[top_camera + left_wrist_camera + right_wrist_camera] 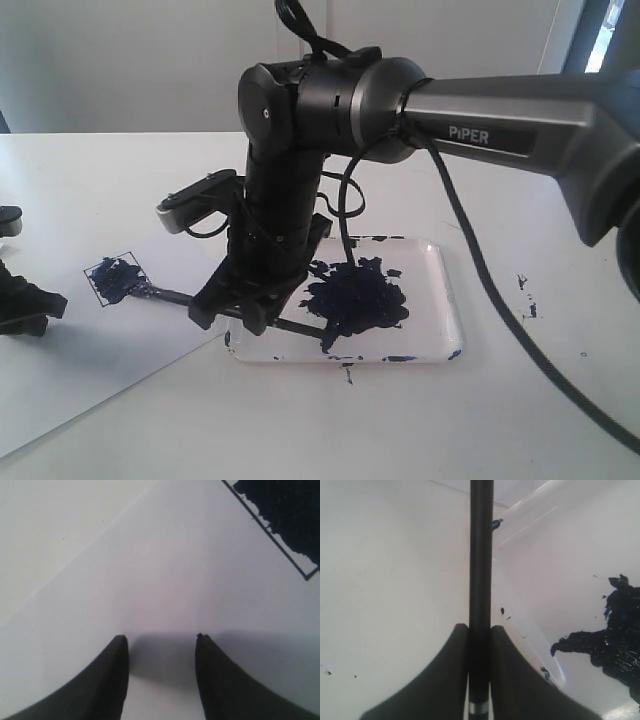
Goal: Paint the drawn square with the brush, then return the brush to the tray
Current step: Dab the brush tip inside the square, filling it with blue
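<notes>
The drawn square on the white paper is smeared dark blue-black inside. The brush lies low and slanted, its tip at the square's near corner and its handle running back over the tray's left rim. My right gripper reaches across and is shut on the brush handle; the right wrist view shows the brush pinched at the gripper. My left gripper sits at the far left edge, and in its wrist view the gripper is open over bare paper beside the square's painted corner.
The paper sheet covers the left of the white table. A dark paint blob fills the tray's middle. Paint flecks dot the table right of the tray. A black cable hangs from the right arm past the tray's right side.
</notes>
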Robot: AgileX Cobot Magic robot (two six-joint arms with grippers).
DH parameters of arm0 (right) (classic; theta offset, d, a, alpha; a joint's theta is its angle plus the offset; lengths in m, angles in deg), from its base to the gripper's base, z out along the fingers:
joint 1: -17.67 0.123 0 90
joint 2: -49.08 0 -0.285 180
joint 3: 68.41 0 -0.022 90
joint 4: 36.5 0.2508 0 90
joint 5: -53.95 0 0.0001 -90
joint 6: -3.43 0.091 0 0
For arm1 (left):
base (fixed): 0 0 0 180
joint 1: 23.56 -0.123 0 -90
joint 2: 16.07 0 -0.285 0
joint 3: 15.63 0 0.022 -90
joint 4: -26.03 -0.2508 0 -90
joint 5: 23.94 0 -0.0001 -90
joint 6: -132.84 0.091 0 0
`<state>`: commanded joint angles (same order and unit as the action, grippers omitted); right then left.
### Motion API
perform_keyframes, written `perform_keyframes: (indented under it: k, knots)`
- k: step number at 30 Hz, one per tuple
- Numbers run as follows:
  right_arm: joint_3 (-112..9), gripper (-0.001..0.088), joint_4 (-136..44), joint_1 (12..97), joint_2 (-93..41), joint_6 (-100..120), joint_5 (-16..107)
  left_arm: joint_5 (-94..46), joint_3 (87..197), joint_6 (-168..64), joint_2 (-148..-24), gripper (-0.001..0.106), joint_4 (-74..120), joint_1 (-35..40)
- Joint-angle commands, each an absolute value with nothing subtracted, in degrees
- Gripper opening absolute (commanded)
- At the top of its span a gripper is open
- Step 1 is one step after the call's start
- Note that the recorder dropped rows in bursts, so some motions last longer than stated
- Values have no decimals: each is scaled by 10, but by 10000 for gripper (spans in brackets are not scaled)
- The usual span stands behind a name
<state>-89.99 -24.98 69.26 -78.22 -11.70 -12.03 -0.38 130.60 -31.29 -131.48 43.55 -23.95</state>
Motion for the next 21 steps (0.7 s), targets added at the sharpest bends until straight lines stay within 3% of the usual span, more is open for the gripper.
perform_keyframes:
  k: [21]
  knots:
    - [-901,0,-297,693,-782,-83,-76,-2,1306,-313,-1315,478,440,-239]
